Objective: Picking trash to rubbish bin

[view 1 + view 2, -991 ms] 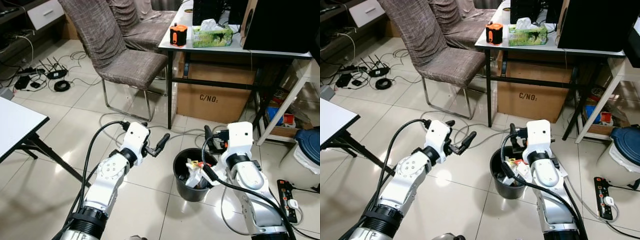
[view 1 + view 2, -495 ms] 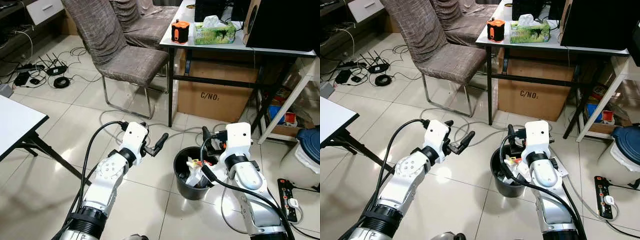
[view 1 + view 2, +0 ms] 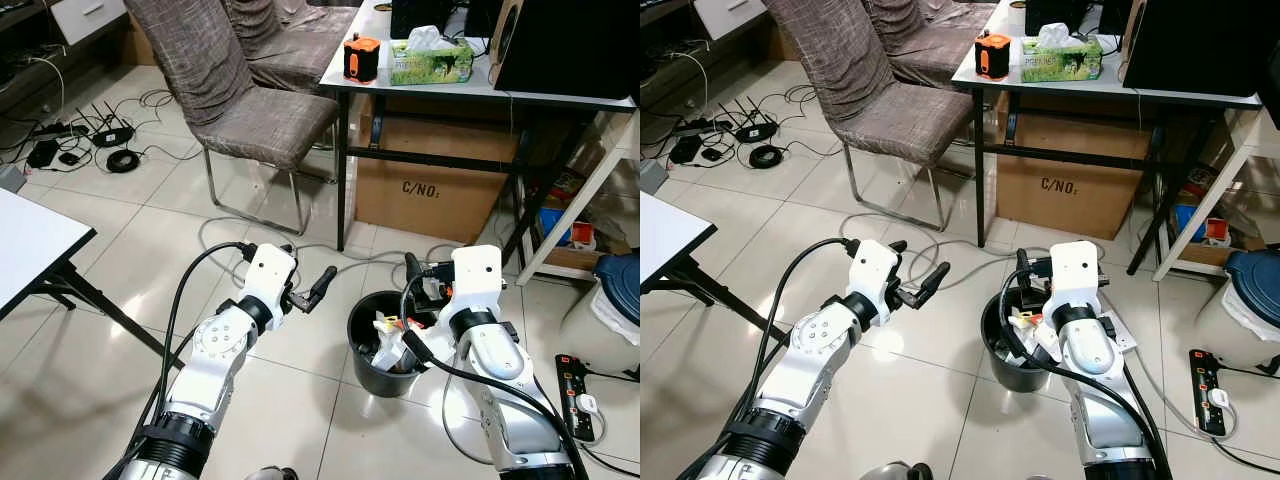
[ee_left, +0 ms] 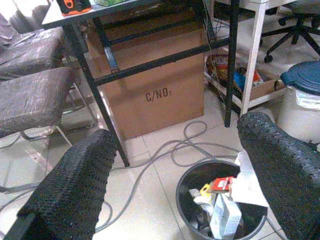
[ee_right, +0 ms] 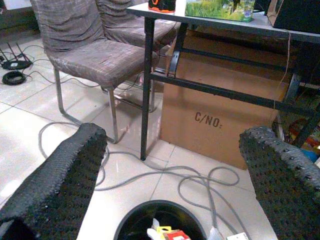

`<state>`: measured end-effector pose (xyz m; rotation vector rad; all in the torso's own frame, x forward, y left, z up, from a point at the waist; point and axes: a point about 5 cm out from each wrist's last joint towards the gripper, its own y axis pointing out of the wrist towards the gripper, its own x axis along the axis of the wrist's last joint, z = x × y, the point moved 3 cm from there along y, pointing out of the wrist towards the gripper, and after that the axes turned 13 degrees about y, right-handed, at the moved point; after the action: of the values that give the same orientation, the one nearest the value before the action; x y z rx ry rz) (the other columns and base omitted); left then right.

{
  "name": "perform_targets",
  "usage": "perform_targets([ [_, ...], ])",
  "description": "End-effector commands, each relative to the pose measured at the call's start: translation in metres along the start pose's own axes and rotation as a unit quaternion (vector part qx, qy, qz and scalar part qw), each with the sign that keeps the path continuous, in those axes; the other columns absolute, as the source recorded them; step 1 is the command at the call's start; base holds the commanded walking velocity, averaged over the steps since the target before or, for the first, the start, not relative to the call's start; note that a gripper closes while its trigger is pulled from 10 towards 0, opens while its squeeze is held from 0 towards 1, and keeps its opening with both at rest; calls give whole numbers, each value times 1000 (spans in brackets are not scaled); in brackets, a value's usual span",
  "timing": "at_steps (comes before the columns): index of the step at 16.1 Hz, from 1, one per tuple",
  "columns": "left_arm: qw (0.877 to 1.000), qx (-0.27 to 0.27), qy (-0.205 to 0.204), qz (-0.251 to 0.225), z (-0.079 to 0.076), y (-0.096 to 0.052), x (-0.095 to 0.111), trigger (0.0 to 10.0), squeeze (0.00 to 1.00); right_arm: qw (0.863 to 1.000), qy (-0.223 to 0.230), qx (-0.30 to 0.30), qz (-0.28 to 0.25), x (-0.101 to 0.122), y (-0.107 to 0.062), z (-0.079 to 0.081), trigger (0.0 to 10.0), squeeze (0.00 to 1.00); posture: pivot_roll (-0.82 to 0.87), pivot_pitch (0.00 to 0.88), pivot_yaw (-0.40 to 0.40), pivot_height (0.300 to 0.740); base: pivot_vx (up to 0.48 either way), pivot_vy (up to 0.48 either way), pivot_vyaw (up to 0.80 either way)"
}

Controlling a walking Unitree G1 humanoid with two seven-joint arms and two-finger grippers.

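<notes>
— Here, from the head cameras: where is the rubbish bin [image 3: 385, 345]?
— It stands upright on the tiled floor between the arms, a round black tub holding crumpled paper and wrappers [image 3: 388, 333].
— And the wrist views?
— The left gripper [image 4: 170, 175] shows its knobbly black fingers spread apart, nothing between them; the right gripper [image 5: 172, 175] likewise, above the bin's rim.

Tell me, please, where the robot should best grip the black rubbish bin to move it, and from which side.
Probably the bare rim of the black rubbish bin, from above on the robot's left side: it stands upright and open, and trash and the right hand crowd the right side.
</notes>
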<state>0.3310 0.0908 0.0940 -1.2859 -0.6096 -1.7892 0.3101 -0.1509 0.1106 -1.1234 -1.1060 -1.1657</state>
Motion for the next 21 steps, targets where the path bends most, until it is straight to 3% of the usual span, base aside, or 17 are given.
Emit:
perform_targets([
  [1, 1000, 5, 4, 10, 4, -1, -3, 10000, 0, 1000, 0, 4, 3, -2, 1, 2, 10000, 0, -90, 98, 93, 740, 0, 0, 0],
  [6, 1000, 6, 6, 14, 3, -4, -5, 10000, 0, 1000, 9, 9, 9, -4, 2, 3, 10000, 0, -85, 98, 90, 740, 0, 0, 0],
  [9, 1000, 8, 7, 16, 4, -2, -5, 10000, 0, 1000, -7, 25, 5, -2, 5, 6, 10000, 0, -80, 98, 91, 740, 0, 0, 725],
  [21, 999, 24, 0, 37, 9, -3, -10, 10000, 0, 999, 2, 38, 9, -5, 3, 10, 10000, 0, -82, 98, 94, 740, 0, 0, 736],
])
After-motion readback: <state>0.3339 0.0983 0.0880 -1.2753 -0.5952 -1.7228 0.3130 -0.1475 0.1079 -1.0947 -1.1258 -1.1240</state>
